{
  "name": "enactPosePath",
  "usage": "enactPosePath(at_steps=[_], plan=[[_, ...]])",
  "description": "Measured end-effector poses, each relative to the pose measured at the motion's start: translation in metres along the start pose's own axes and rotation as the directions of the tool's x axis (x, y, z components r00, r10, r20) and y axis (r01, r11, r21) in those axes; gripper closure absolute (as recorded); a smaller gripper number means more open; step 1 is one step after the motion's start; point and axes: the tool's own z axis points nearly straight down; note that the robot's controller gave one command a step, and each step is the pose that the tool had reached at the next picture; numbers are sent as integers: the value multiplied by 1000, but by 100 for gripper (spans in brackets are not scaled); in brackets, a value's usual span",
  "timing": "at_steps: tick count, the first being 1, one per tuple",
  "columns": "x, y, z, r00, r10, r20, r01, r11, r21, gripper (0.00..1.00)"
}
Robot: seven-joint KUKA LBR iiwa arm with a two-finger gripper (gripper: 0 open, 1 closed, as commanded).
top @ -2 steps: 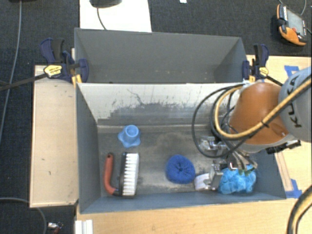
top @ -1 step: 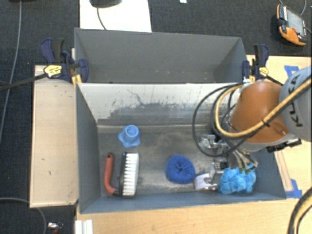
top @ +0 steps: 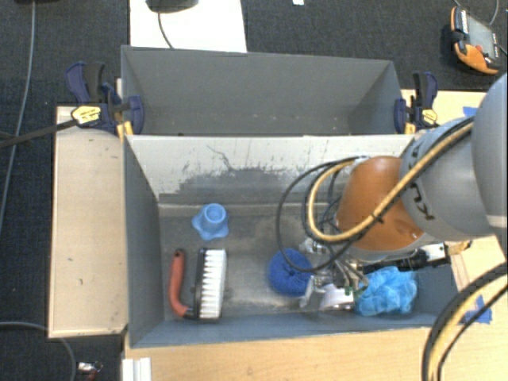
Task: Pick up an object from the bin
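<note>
My gripper (top: 328, 290) is low in the bin's front right part, under the arm's orange cover. It sits between a dark blue rounded soft thing (top: 284, 275) on its left and a light blue crumpled cloth (top: 389, 291) on its right. The dark blue thing lies right against the gripper's left side, and part of it is hidden by the gripper. The cloth's left edge reaches the gripper's body. I cannot make out anything held.
A scrubbing brush (top: 199, 282) with white bristles and a red handle lies at the front left. A small light blue cup-shaped piece (top: 210, 221) stands behind it. The arm and its cables cover the bin's right side.
</note>
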Motion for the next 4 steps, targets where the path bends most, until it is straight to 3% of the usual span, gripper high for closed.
enactPosePath(at_steps=[1, 2, 3, 4], plan=[[0, -7, -50, 992, 124, 8, -124, 992, 0, 0], [7, 11, -32, 998, 55, -3, -55, 998, 1, 0], [1, 9, -2, 983, 186, 5, -186, 983, 0, 0], [-3, 13, -2, 970, 242, 2, -242, 970, 0, 100]])
